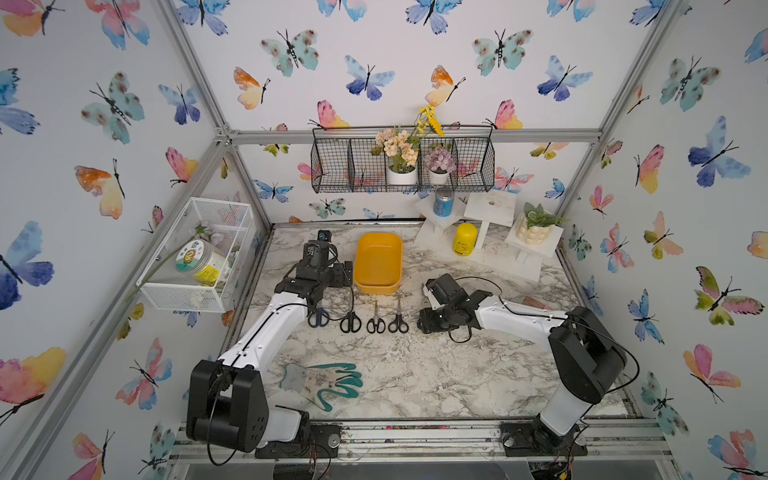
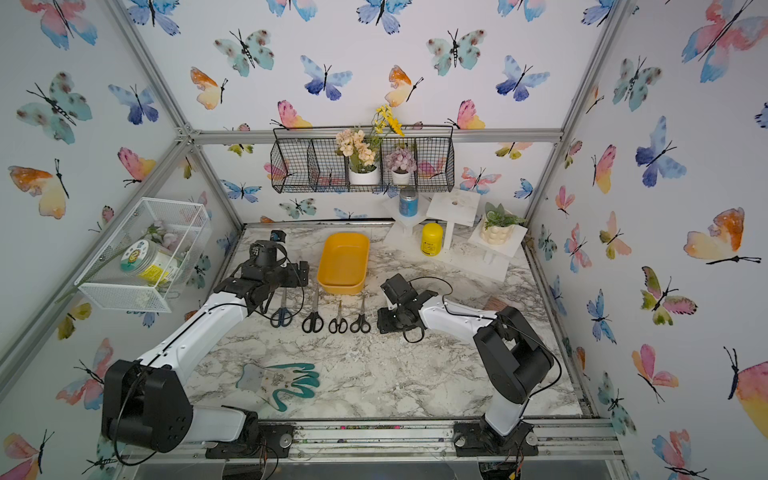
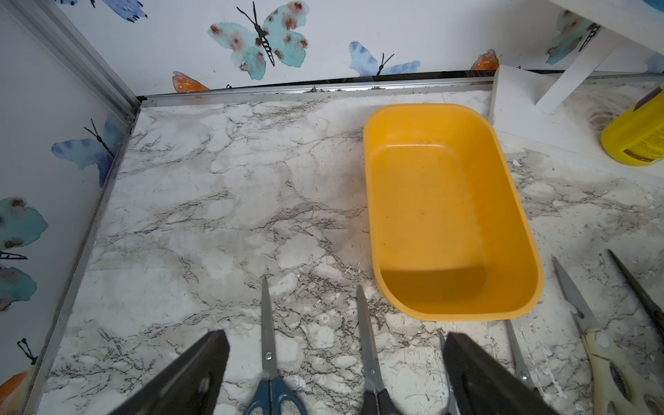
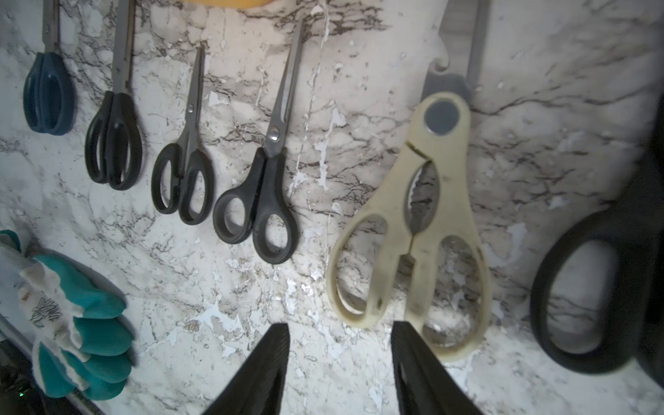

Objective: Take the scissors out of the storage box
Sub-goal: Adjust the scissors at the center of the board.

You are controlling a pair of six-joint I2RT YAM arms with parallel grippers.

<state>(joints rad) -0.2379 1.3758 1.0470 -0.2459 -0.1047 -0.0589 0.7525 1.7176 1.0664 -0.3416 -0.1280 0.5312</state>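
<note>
Six pairs of scissors [image 1: 376,322] lie in a row on the marble table [image 4: 539,107] and none are in the box. I judge the emptying done, and the step in hand is getting clear of the pair beneath me. To do that well I should rise straight up, without sweeping sideways, so that no fingertip catches a handle loop and drags the row askew.

My right gripper [image 4: 341,325] hangs low with its fingers partway apart and nothing between them. One fingertip overlaps a loop of the cream-handled shears [image 4: 427,258] directly below; I cannot tell whether it touches. Just to one side of the shears lies a large black-handled pair [image 4: 540,294]. To the other side, going outward, are a medium black pair [image 4: 267,172], a small black pair [image 4: 194,158], another black pair [image 4: 115,136] and, farthest, a blue-handled pair [image 4: 48,93]. A teal glove [image 4: 97,298] lies nearer my base.

My left gripper [image 3: 336,334] hovers with its fingers spread wide, holding nothing, above the blades of the blue-handled pair. The storage box [image 3: 431,201] sits just ahead of it and to its right, yellow-orange and bare inside.
</note>
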